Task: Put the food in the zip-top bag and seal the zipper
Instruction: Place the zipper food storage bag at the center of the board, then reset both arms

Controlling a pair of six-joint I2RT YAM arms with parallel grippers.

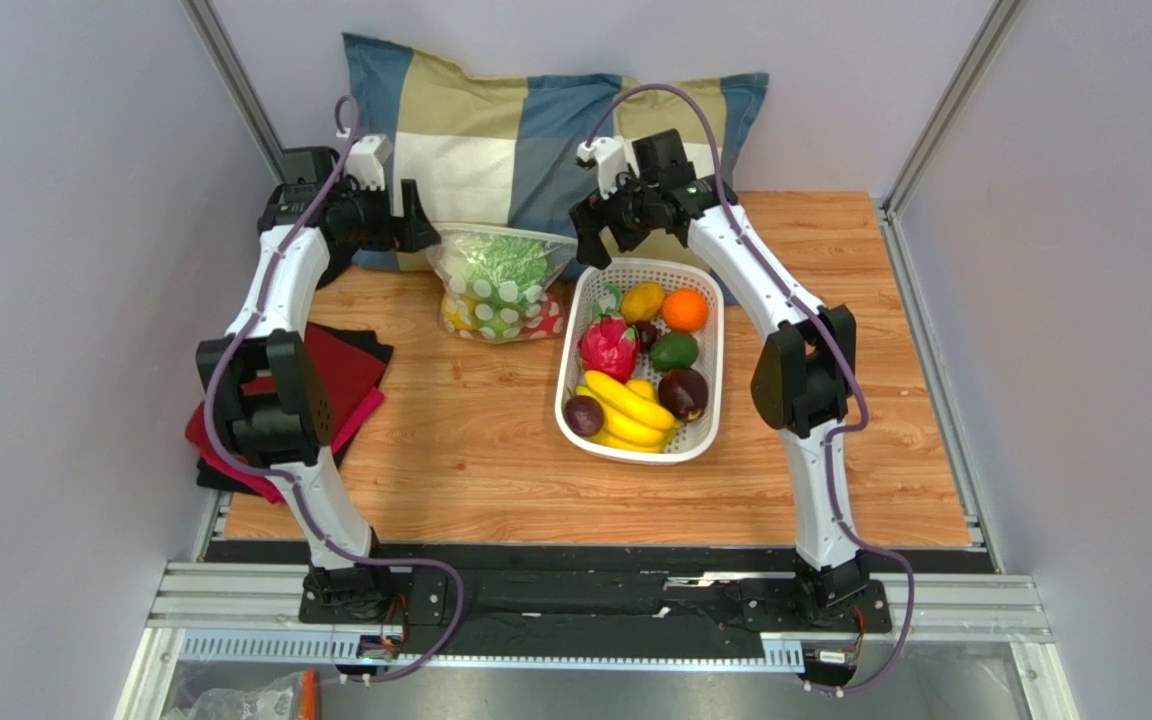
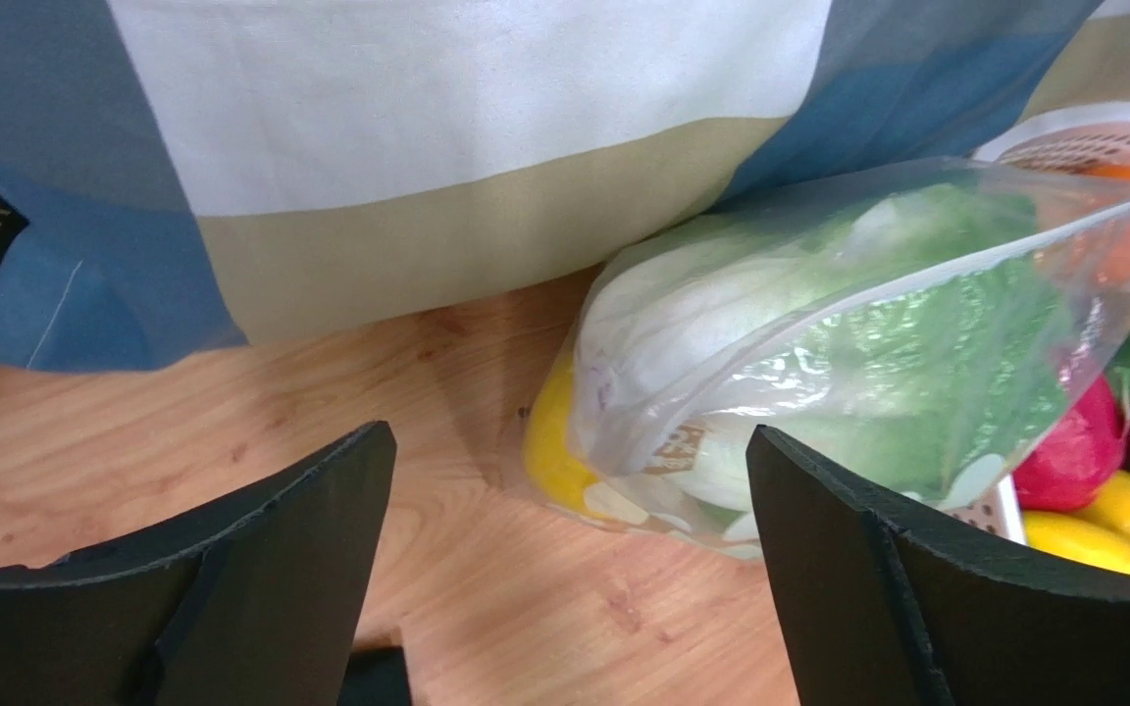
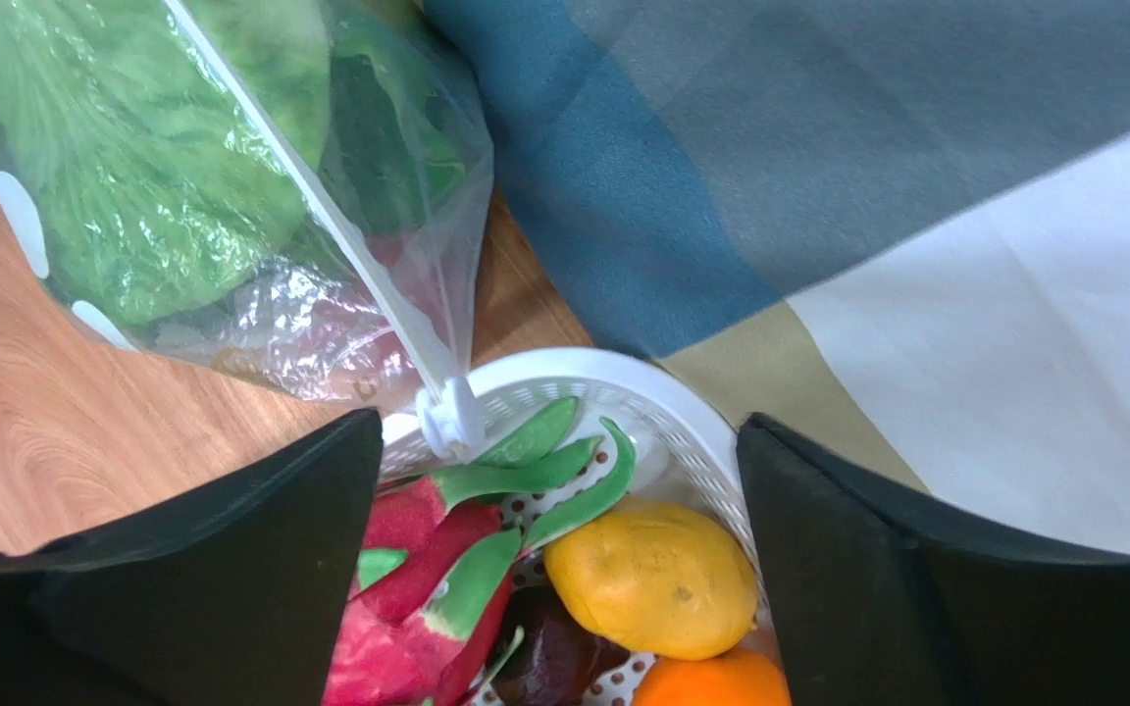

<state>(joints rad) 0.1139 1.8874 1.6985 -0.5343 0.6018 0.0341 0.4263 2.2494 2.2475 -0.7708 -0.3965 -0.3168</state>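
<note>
The zip-top bag [image 1: 500, 285], with lettuce [image 1: 504, 263] showing inside, sat on the surface against the pillow [image 1: 522, 120], one corner at the rim of the basket [image 1: 687, 450]. Its zipper [image 3: 324, 218] ran left to right, with the rim toward the pillow. My left gripper [image 2: 568, 436] and right gripper [image 3: 556, 419] hung spread apart and empty, one at each end. I feared an unsealed end, or a finger snagging that corner.

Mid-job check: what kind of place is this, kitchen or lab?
Probably a lab test cell, not a kitchen: plain grey walls with aluminium framing enclose one wooden tabletop, and the props are toy fruit in a basket.
</note>
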